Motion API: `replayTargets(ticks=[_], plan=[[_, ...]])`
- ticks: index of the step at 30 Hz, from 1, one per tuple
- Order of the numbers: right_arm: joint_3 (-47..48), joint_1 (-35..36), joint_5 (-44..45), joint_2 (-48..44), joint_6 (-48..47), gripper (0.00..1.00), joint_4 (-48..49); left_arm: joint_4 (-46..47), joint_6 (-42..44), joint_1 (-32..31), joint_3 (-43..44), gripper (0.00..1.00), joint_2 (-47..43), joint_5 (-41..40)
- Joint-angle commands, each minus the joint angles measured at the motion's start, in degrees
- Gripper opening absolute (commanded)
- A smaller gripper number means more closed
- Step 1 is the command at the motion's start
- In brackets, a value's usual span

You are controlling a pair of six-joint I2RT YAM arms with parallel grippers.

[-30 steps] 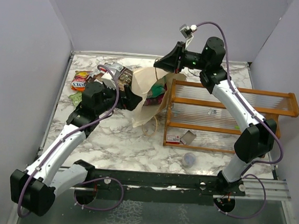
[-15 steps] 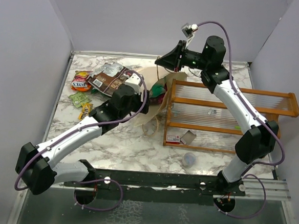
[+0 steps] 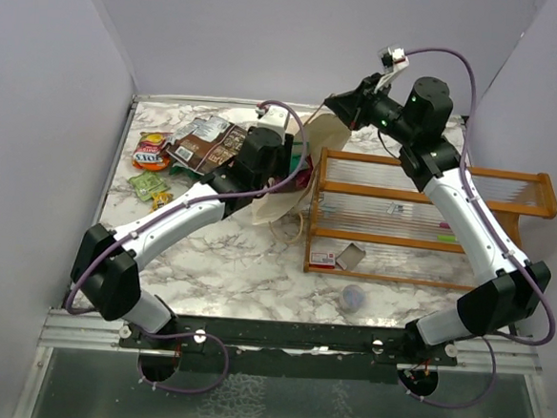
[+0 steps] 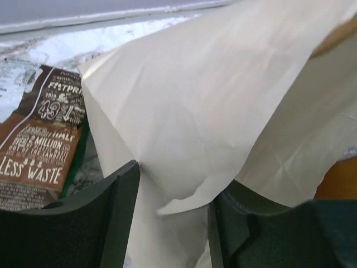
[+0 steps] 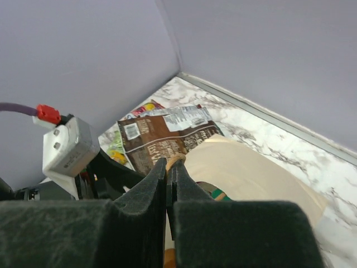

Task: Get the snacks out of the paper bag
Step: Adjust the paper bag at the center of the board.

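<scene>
The beige paper bag (image 3: 284,198) lies by the orange rack with its top lifted. My right gripper (image 3: 334,102) is shut on its string handle (image 5: 175,161), holding the bag (image 5: 251,173) up. My left gripper (image 3: 283,166) is open at the bag's mouth, and a fold of the paper bag (image 4: 189,128) lies between its fingers (image 4: 120,215). A green and red packet (image 5: 216,193) shows inside the bag. A dark brown packet (image 3: 206,147), a red-orange one (image 3: 151,152) and a green one (image 3: 146,185) lie on the table to the left. The brown packet also shows in the left wrist view (image 4: 39,145).
An orange wooden rack (image 3: 431,215) with clear ribbed panels stands right of the bag. A red-and-white card (image 3: 325,260) lies by its front. A small grey round cap (image 3: 353,296) lies nearer. Purple walls close in the table on three sides.
My left arm has swung right and away from the snack pile to the bag's mouth. My right gripper has moved right, pulling the handle and the bag's top with it.
</scene>
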Motion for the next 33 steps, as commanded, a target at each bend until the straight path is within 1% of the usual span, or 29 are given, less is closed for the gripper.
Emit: replayTargets(ticks=[1,6,10,16,18,20,25,27,29,30,31,33], plan=[[-3.5,-0.4,8.6,-5.1,-2.6,0.01,2.2,3.8,3.4,0.8,5.4,0.5,4.8,-2.4],[-6.9,-0.4,13.8,-8.9,-3.4,0.01,3.8,3.0,5.5,2.3,13.6,0.5,10.5,-0.4],[-9.1,-0.4,14.9,-10.6,-3.1,0.01,6.0,2.8,7.2,3.5,19.2,0.49,14.0,1.7],[-9.1,-0.4,16.6,-10.5,-3.3,0.01,6.2,2.4,12.2,3.7,26.6,0.49,18.9,4.4],[-8.8,-0.4,15.9,-10.0,-3.4,0.01,6.3,1.4,13.7,3.8,28.4,0.49,19.7,3.8],[-7.2,-0.4,11.5,-8.4,-4.5,0.01,5.6,0.2,14.0,4.0,28.5,0.49,19.7,2.0],[-3.6,-0.4,-6.7,-2.5,-5.6,0.01,5.4,1.9,12.8,5.1,17.7,0.49,13.9,-1.0],[-1.8,-0.4,-14.2,0.3,-4.7,0.01,5.6,0.8,10.9,5.9,14.0,0.51,10.4,-2.7],[-0.2,-0.3,-22.4,3.0,-2.7,0.01,6.8,-1.1,8.6,7.0,11.2,0.57,7.0,-3.1],[0.1,-0.1,-25.4,3.9,-1.5,0.01,7.6,-2.0,7.8,7.5,9.9,0.62,5.0,-2.8],[0.2,0.2,-27.6,4.7,-0.7,0.01,8.4,-2.8,7.2,7.9,8.5,0.71,3.0,-1.8],[0.1,1.3,-29.5,5.5,-0.3,0.01,8.8,-4.2,6.3,8.3,5.0,0.8,-1.7,0.3]])
